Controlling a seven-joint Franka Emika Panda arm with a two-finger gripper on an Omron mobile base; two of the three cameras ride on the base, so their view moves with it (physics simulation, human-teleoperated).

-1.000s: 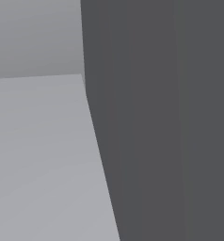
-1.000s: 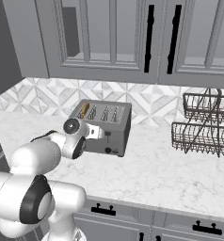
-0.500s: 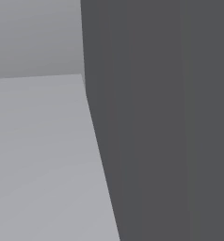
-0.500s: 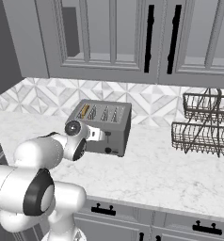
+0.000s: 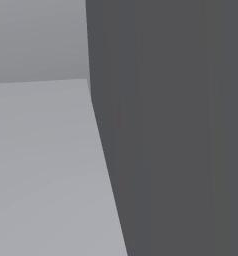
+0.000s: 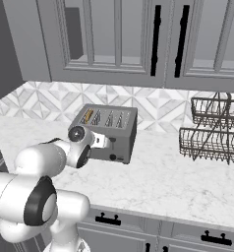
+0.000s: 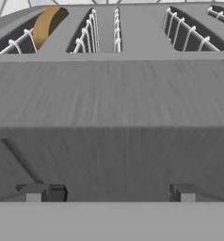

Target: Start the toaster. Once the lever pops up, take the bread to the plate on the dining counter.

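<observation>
The grey toaster (image 6: 109,130) stands on the white worktop against the tiled wall. The tan bread (image 6: 88,117) sits in its leftmost slot, and in the hand view the bread (image 7: 47,23) peeks out at the top left. My gripper (image 6: 105,142) is right up against the toaster's front face, below the slots. In the hand view the gripper (image 7: 111,193) is open, its fingertips (image 7: 38,193) wide apart with nothing between them, facing the toaster (image 7: 114,94) front. The plate and the dining counter are out of view.
Two dark wire racks (image 6: 212,130) stand on the worktop to the right of the toaster. Grey cabinets with black handles (image 6: 156,39) hang above. Drawer fronts (image 6: 109,221) run below the worktop edge. A dark panel (image 5: 176,130) blocks the left base view.
The arm's elbow has shifted slightly while the hand stays at the toaster's front. The jaws remain open.
</observation>
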